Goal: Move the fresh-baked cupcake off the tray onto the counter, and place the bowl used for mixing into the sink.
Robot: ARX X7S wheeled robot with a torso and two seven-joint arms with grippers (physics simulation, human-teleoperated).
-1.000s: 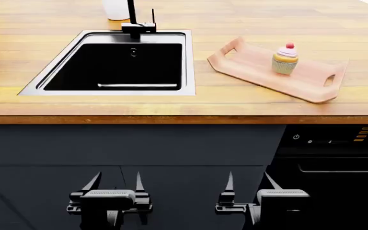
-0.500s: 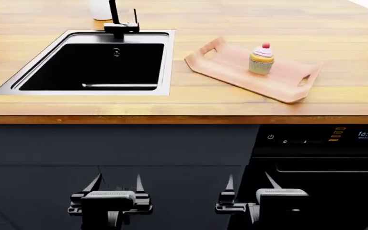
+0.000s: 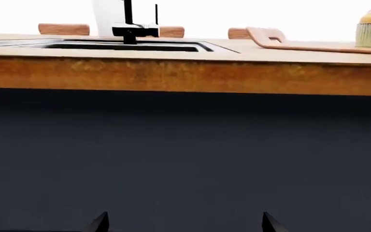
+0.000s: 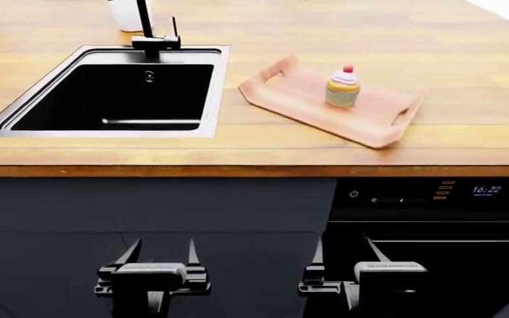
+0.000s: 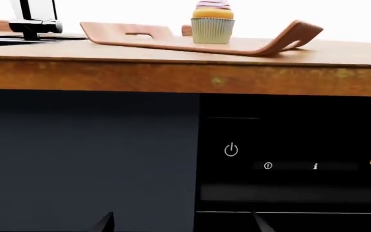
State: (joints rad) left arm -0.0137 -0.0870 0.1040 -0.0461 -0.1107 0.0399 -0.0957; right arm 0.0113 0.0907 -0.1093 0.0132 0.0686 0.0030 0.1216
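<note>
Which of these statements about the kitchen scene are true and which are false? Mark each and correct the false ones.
1. The cupcake stands on the tray. True.
2. The sink holds the bowl. False: the basin is empty and no bowl shows.
3. The tray lies on the counter to the right of the sink. True.
4. The right gripper grips the cupcake. False: its jaws are open, below the counter edge.
5. The left gripper hangs open and empty. True.

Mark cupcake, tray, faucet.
cupcake (image 4: 343,91): head view, ridged wrapper.
tray (image 4: 289,95): head view, bare floor left of the cupcake.
faucet (image 4: 154,43): head view, base block behind the sink.
</note>
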